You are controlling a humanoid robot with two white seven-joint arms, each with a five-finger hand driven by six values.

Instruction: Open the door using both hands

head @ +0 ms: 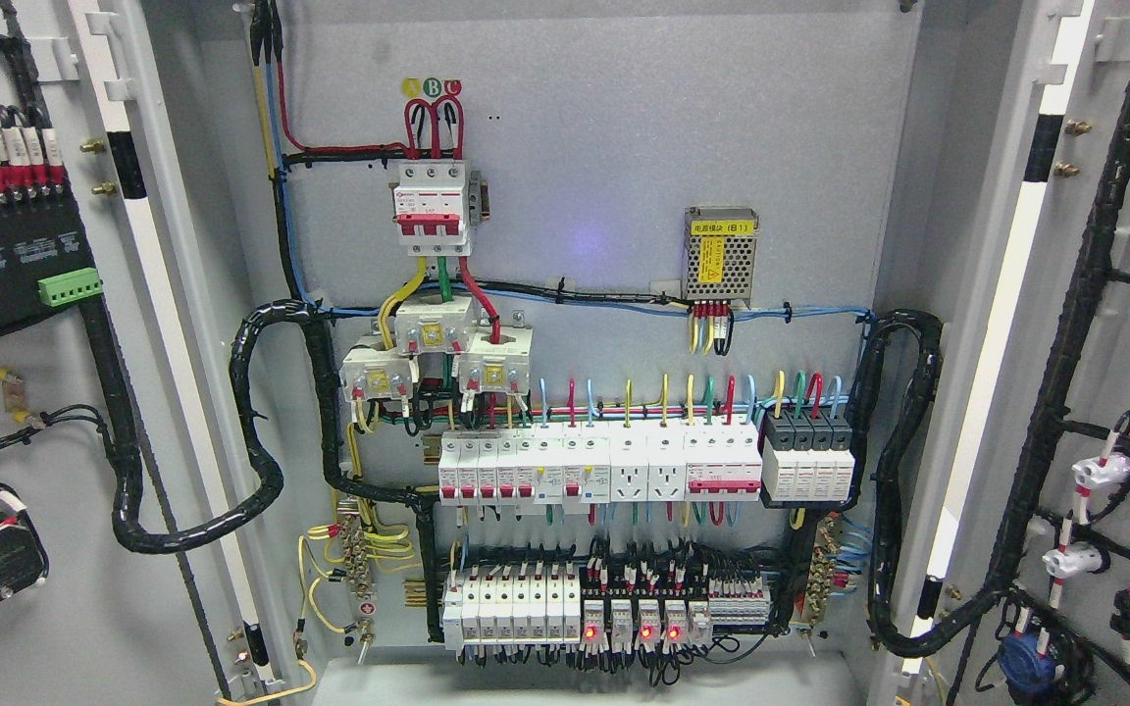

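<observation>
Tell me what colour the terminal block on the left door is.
Bright green terminal block, seen in the head view.

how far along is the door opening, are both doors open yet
Done: both doors look swung wide. The left door and right door show their wired inner faces, and the cabinet interior with the red-handled main breaker and breaker rows is fully exposed. In hand: nothing, neither robot hand is in view. Left: nothing visible, the opening appears finished.
</observation>
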